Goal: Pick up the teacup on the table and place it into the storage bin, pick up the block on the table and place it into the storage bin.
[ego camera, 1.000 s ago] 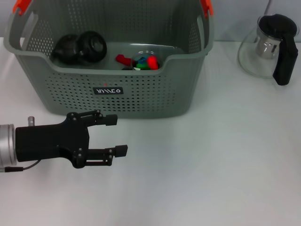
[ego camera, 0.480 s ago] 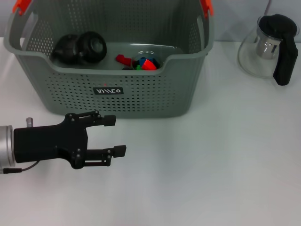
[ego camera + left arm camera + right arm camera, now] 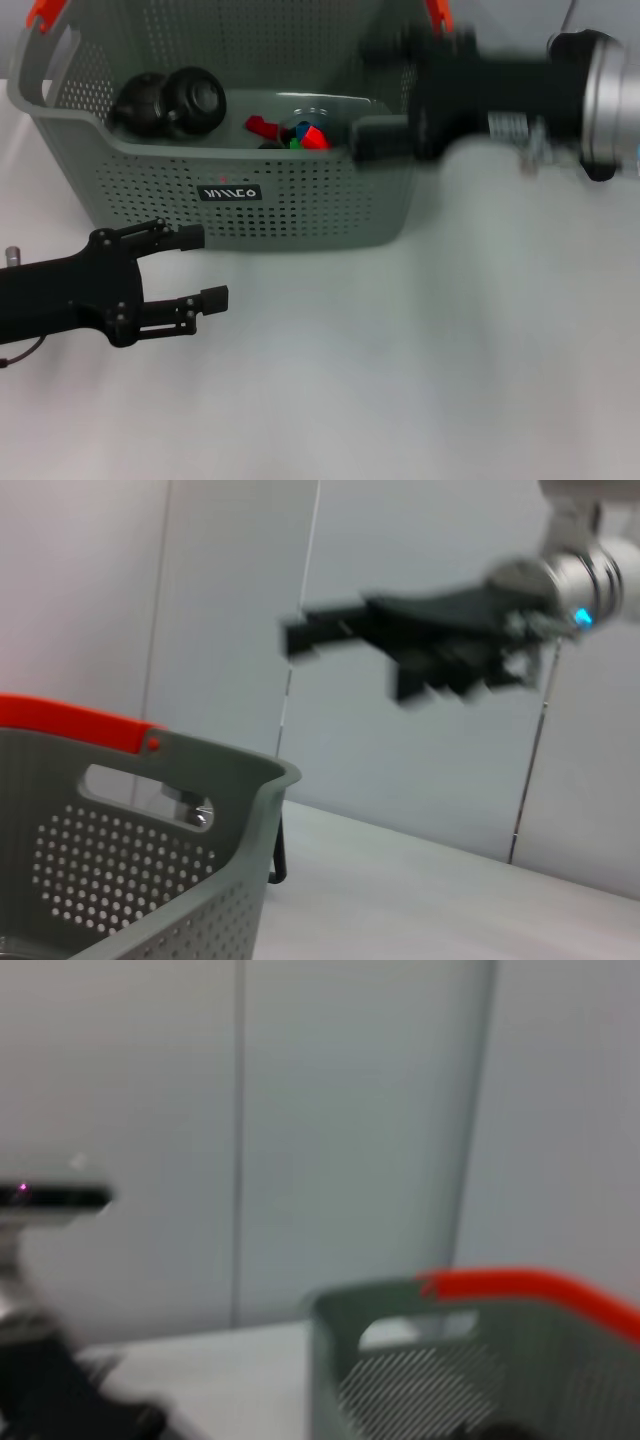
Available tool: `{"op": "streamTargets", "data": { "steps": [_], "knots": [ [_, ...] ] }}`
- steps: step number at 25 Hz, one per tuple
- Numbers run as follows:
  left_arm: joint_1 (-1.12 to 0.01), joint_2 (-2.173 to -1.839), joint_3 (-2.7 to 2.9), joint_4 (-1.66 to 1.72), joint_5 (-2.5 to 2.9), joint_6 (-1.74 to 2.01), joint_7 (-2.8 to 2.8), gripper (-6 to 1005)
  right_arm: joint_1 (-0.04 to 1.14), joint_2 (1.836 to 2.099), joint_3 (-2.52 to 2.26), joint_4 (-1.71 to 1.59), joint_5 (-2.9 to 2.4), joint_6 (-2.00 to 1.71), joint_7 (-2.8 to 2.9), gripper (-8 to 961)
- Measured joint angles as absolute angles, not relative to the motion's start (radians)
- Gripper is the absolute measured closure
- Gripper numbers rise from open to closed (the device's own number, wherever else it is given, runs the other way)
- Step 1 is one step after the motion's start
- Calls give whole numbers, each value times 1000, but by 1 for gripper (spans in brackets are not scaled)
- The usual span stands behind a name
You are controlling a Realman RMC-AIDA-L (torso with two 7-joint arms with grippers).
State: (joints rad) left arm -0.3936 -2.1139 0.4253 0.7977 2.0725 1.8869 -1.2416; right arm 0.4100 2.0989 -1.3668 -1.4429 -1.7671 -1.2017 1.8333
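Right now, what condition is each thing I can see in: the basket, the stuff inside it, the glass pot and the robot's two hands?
storage bin: upright on the table, holding items.
black round items: lying in the bin's left part.
colourful pieces: inside the bin, near its front wall.
glass pot: on the table, mostly hidden by the right arm.
left hand: open, empty, well above the table.
right hand: blurred, above the bin's right side.

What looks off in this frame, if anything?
Nothing spilled or damaged. The storage bin sits upright with dark round items and colourful pieces inside. The right gripper is over the bin's right rim; the left gripper hangs open in front.
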Motion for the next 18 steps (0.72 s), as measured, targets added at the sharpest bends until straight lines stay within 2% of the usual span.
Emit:
{"op": "streamTargets", "data": {
  "steps": [5, 12, 18],
  "knots": [
    [-391, -2116, 423, 789, 2072, 1867, -1238, 182, 363, 2099, -1365, -1279, -1702, -1286, 1638, 15],
    [-391, -2122, 431, 767, 2072, 1860, -1238, 182, 391, 2097, -1319, -992, -1689, -1291, 1477, 17],
    [-389, -2130, 466, 746, 2073, 1832, -1236, 182, 394, 2096, -1270, -934, -1695, -1300, 1414, 19]
  ]
}}
